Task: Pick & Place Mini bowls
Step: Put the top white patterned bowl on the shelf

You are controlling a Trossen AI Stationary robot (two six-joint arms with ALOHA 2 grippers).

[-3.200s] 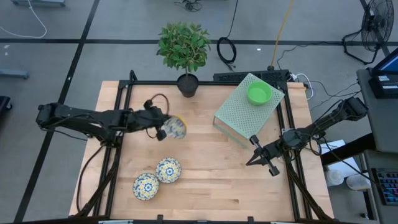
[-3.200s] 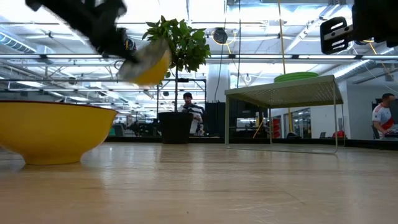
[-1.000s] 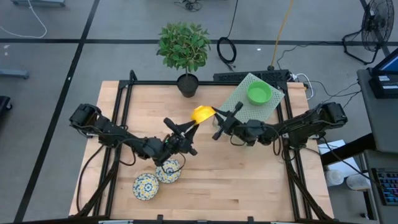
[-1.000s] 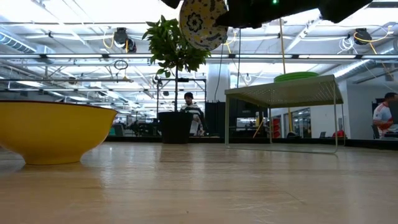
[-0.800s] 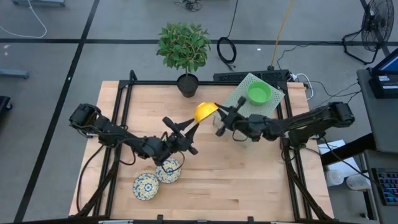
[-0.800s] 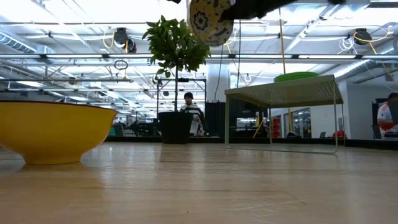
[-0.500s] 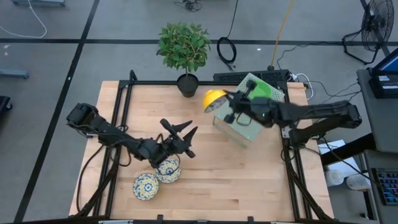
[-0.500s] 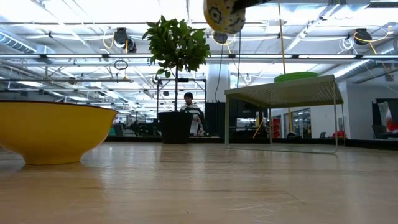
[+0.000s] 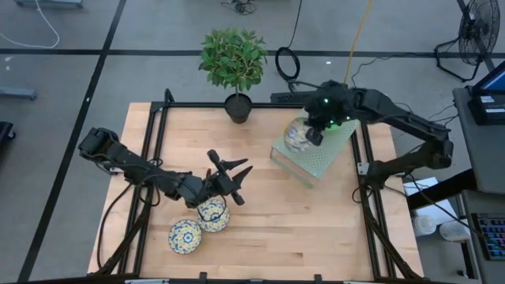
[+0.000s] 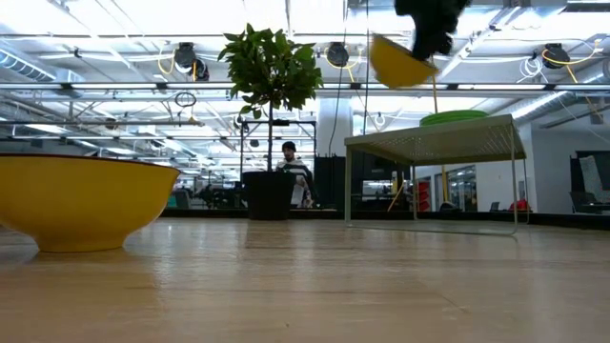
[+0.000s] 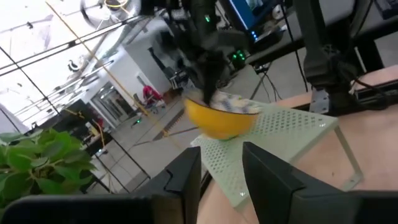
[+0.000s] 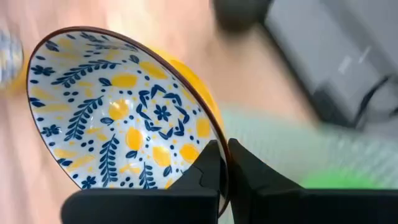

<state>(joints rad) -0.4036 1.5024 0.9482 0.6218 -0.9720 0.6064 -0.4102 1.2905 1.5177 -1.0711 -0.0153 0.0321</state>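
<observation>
My right gripper (image 9: 308, 132) is shut on a white bowl with a blue-and-yellow floral inside and a yellow outside (image 9: 297, 136), held over the pale green perforated stand (image 9: 312, 158). A plain green bowl (image 10: 456, 117) sits on the stand's top. Two more patterned bowls (image 9: 213, 214) (image 9: 185, 235) rest on their bases on the table near its front left. My left gripper (image 9: 231, 167) stands open above the table's middle, just beyond those two bowls, with nothing between its fingers (image 11: 221, 165). My right gripper pinches the patterned bowl's rim (image 12: 214, 142), one finger inside the bowl and one on its yellow outer wall. The fingers come from above, pointing down. The bowl (image 10: 402, 62) hangs below them, opening upward and a little tilted, clear of the stand's top.
A potted plant in a black pot (image 9: 237, 104) stands at the table's far edge, left of the stand. A black frame (image 9: 158, 142) runs along the table's sides. Bare wood lies between the stand and the two near bowls.
My right gripper has carried the patterned bowl from beside my left gripper's fingertips at the table's middle toward the far right and over the green stand. The bowl has turned from showing its yellow outside from above to opening upward. My left gripper has stayed near the middle.
</observation>
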